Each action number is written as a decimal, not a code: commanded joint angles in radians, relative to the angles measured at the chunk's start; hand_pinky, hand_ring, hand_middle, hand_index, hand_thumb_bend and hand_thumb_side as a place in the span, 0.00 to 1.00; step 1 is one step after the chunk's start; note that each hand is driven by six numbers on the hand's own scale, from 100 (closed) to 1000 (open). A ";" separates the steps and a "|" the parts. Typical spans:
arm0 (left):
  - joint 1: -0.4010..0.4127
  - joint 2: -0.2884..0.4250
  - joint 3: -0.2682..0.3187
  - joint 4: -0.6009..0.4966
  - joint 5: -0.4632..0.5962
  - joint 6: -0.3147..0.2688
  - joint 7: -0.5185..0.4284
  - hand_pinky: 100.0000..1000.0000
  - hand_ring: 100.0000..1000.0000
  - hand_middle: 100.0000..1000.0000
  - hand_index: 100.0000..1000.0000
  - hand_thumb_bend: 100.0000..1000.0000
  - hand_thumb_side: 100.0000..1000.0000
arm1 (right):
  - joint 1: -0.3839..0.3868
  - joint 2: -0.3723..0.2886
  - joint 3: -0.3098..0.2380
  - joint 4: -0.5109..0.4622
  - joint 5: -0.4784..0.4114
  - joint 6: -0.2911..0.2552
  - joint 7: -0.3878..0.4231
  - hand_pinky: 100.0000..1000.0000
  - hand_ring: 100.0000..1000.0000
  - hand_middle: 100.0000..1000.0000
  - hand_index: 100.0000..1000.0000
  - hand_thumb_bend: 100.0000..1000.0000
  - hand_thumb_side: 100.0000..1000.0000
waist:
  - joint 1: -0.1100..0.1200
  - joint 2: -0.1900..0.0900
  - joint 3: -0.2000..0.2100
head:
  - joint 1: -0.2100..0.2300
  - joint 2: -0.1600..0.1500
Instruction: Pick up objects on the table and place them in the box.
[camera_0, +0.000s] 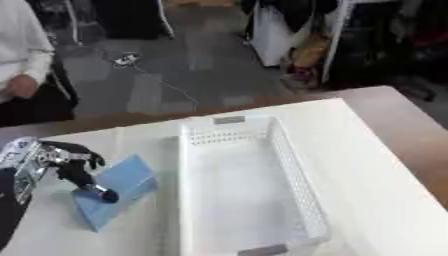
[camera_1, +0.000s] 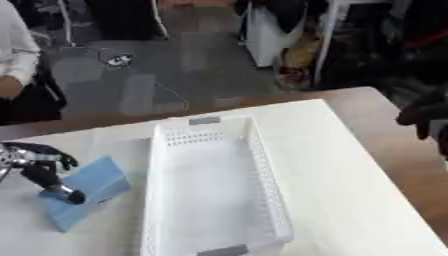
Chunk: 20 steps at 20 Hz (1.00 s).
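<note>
While left hand (camera_0: 70, 167) reaches over blue block (camera_0: 122, 187), white basket (camera_0: 289, 165) beside; right hand (camera_1: 424, 117) unclear.

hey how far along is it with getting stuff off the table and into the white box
Nothing looks done yet: the white box shows no object inside. In hand: the left hand is on the blue block, fingers still open over its top, and the block sits tilted on the table just left of the box. Left to do: lift the block across and set it in. The right hand shows dark at the right edge, away from the work.
</note>
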 joint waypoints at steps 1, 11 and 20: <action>-0.008 0.008 -0.005 0.005 0.007 0.004 -0.015 0.53 0.77 0.87 0.99 1.00 0.76 | -0.011 -0.022 -0.004 -0.016 -0.006 0.001 0.001 0.10 0.37 0.43 0.53 0.00 1.00 | -0.001 -0.008 -0.001 | 0.008 -0.010; -0.023 0.022 -0.014 -0.021 0.036 0.007 -0.033 0.53 0.77 0.87 0.99 1.00 0.81 | -0.007 -0.024 -0.003 -0.016 -0.008 0.002 0.002 0.10 0.37 0.43 0.53 0.00 1.00 | 0.000 -0.010 0.001 | 0.004 -0.008; -0.039 0.037 -0.029 -0.053 0.058 -0.015 -0.033 0.54 0.78 0.88 0.99 1.00 0.85 | -0.002 -0.026 -0.003 -0.016 -0.006 0.004 0.003 0.10 0.37 0.43 0.53 0.00 1.00 | 0.001 -0.014 0.005 | 0.004 -0.005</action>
